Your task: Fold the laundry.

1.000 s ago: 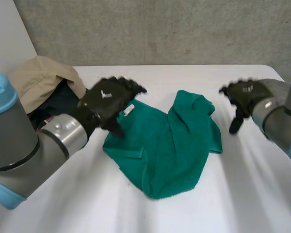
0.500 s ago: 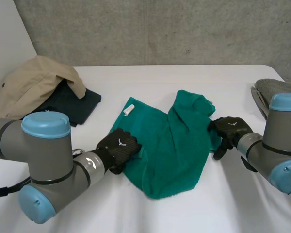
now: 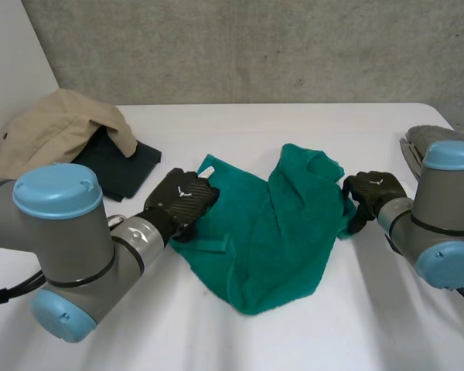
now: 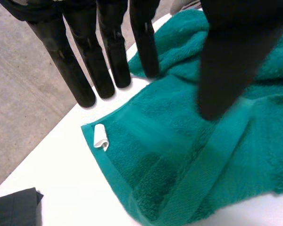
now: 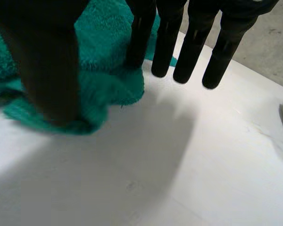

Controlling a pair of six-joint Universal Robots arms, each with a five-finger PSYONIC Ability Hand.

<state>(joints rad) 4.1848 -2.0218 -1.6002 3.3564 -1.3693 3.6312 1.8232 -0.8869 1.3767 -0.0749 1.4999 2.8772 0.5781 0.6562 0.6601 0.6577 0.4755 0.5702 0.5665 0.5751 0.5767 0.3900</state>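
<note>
green towel [image 3: 271,232]: terry cloth, fuzzy, matt. table [image 3: 178,332]: white, smooth, matt. beige garment [image 3: 54,127]: smooth woven cloth. wall [image 3: 255,46]: rough concrete.

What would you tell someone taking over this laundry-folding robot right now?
Left hand: open, fingers straight, at the green towel's corner with the white tag.
Right hand: open, thumb over the towel's opposite edge.
Towel lies rumpled in the middle of the table; no fold made.
Beige garment and dark cloth wait beside the left arm, grey cloth beside the right.
Left to do: flatten, fold.
</note>
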